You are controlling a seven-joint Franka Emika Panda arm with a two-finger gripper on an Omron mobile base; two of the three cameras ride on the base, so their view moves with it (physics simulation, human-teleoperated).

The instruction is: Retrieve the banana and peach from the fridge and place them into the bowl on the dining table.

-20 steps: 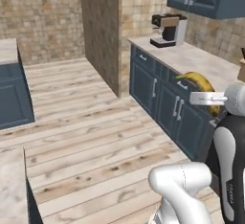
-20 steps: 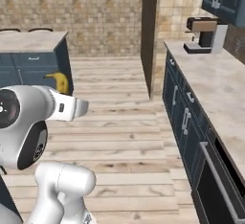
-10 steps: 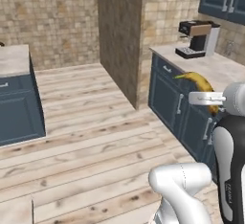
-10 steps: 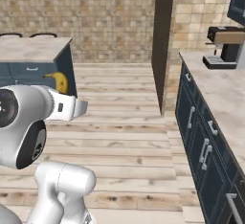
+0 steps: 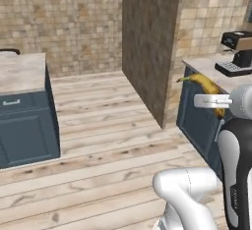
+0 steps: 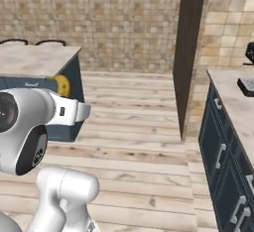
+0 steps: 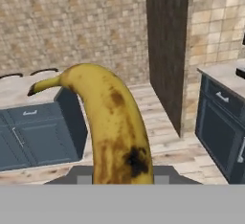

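Yellow and brown-spotted, the banana (image 7: 112, 127) is clenched upright in the hand (image 7: 119, 177) — carried high, presumably for transport toward the marbled tabletop (image 7: 28, 91) seen ahead beyond it, to the left.

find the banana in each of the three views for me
Left base view: the banana is at the right, above the arm, its stem pointing left, in front of the counter with the coffee machine.
Right base view: just a yellow bit peeks out behind the arm's white wrist, left of centre.
Hand view: it fills the centre, rising from the bottom edge, stem curving left and slightly down.
Shared landmark: the dark tall panel beside the tiled wall.
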